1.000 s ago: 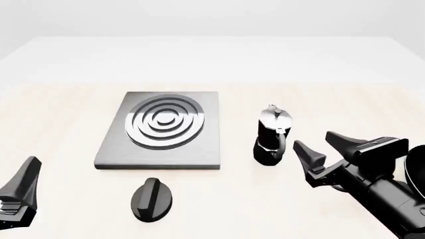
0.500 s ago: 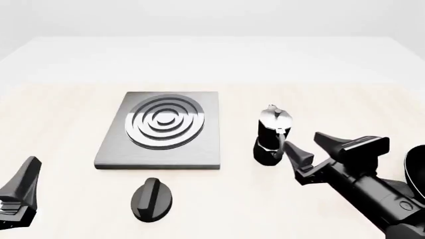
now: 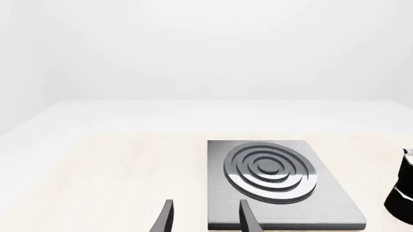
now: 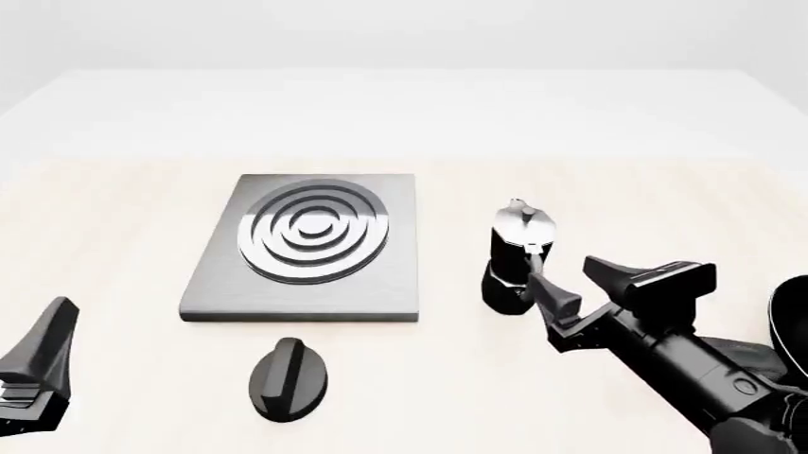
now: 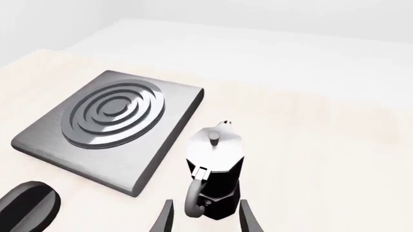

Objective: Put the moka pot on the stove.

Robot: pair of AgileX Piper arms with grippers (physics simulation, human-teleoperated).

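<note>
The moka pot (image 4: 514,253) stands upright on the table, black below, shiny silver on top, just right of the stove (image 4: 308,244). Its curved handle faces my right gripper (image 4: 578,284), which is open and close in front of the pot, to its right, fingers level with the pot's lower half. In the right wrist view the pot (image 5: 215,170) sits just ahead of the two fingertips, handle between them. The stove (image 5: 110,126) is a grey slab with silver rings. My left gripper (image 4: 38,352) stays open at the near left; the left wrist view shows its fingertips (image 3: 166,216) before the stove (image 3: 273,181).
A black oval knob (image 4: 289,377) lies on the table in front of the stove. A dark round object (image 4: 792,323) shows at the right edge behind my right arm. The pot's edge (image 3: 404,193) peeks into the left wrist view.
My right gripper has moved left and forward, closing in on the moka pot's handle. The left arm, pot and stove have not moved.
</note>
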